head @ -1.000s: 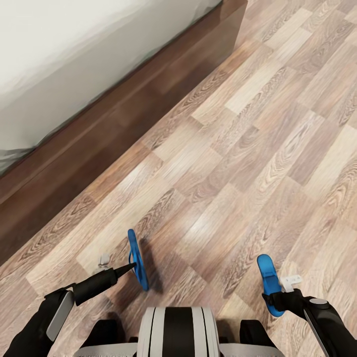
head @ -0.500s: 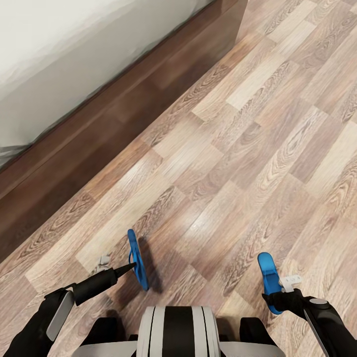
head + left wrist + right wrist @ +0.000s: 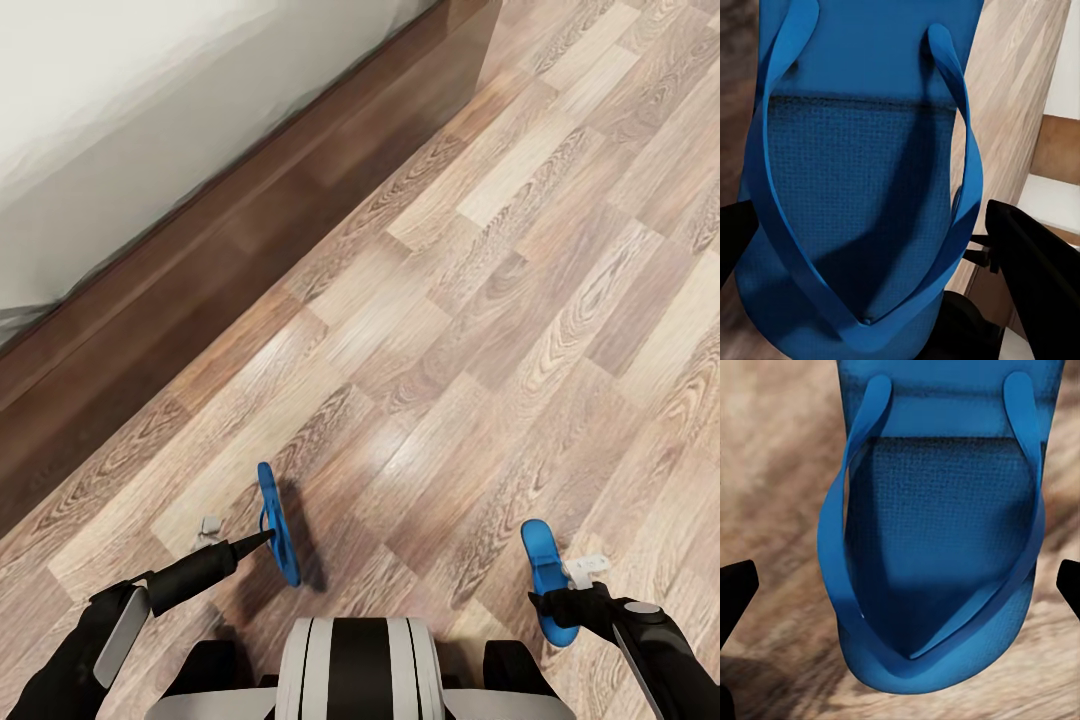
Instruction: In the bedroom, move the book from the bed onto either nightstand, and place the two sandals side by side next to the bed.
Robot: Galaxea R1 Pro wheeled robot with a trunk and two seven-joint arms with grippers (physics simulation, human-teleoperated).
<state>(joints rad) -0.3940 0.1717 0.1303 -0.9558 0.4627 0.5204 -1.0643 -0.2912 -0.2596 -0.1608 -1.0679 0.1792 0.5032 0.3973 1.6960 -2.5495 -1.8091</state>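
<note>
Each of my grippers holds one of the two bright blue sandals above the wood floor. My left gripper (image 3: 267, 537) is shut on one sandal (image 3: 273, 495), which stands on edge. The left wrist view shows its sole and blue straps (image 3: 862, 187) between dark fingers (image 3: 1039, 277). My right gripper (image 3: 560, 605) is shut on the other sandal (image 3: 540, 555), seen close in the right wrist view (image 3: 945, 532) with a fingertip (image 3: 733, 589) beside it. The bed (image 3: 120, 120) lies at the upper left on its dark brown frame (image 3: 250, 240). The book and the nightstand are out of view.
Light brown plank floor (image 3: 520, 300) stretches from the bed frame to the right edge of the head view. The bed frame's corner (image 3: 485, 30) ends at the top. My grey-and-black trunk (image 3: 355, 665) sits between the two arms at the bottom.
The whole head view has shifted slightly, so the camera has moved. Both sandals stay held in the same pose in the grippers.
</note>
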